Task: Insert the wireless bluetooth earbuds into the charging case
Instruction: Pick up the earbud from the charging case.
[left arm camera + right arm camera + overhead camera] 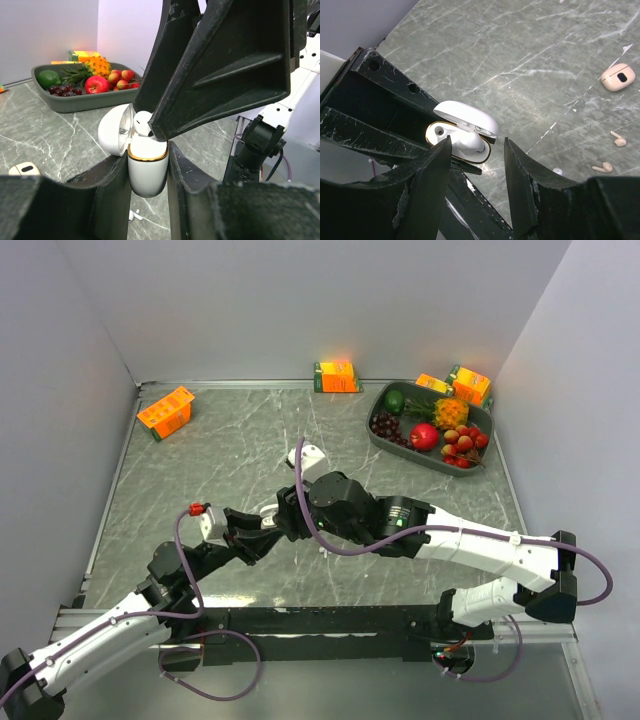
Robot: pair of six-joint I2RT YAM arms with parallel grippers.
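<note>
Top external view, item one: grey marbled table (250,440), with a fruit tray (378,435) being shown at its far right, well apart from the work.

Item two: left gripper (147,170), clenched on the white charging case (147,175), which is being held upright off the table with its lid (114,132) swung open.

Item three: right gripper (477,145), fingers parted and being poised over the case mouth; nothing is being clamped.

Item four: second case (617,78), lying on the table.

Item five: earbud (142,121), being stood stem-down in its well, judged only part-seated. Handling note: it is best being pressed straight down, gently, while the case is being steadied, as a sideways push risks tipping it out.

Item six: loose earbud (619,141) and second loose earbud (603,167), lying near each other on the table, not yet being collected.
</note>
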